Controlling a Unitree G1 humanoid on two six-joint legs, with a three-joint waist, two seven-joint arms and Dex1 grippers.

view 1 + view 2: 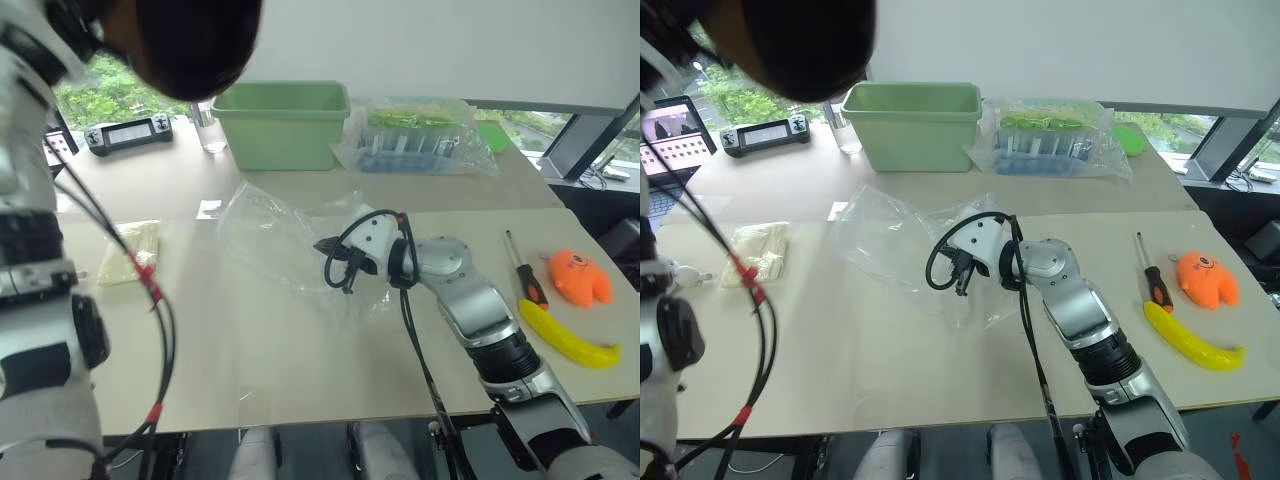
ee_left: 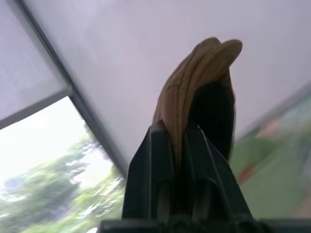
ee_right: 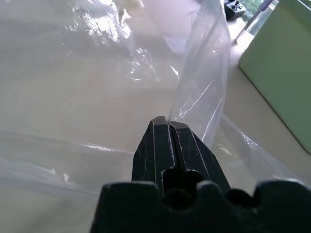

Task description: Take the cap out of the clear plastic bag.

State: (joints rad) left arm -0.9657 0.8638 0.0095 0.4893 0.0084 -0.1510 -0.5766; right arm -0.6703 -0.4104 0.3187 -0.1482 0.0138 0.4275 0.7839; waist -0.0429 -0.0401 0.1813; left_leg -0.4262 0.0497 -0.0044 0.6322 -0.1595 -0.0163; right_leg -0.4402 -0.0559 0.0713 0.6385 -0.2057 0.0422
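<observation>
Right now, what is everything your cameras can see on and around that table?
cap: one, tan, held up above the table's far left
clear plastic bag: one, transparent, mid-table, empty
bin: one, pale green, far side of the table
bag of blue and green items: one, clear wrap, right of the bin
cream packet: one, left side of the table
screwdriver: one, black and orange handle, right side
banana: one, yellow, near right edge
plush toy: one, orange, beside the screwdriver
handheld controller: one, grey, far left
table: one, beige
left gripper: black, shut on the cap
right gripper: black, shut on the bag's edge
</observation>
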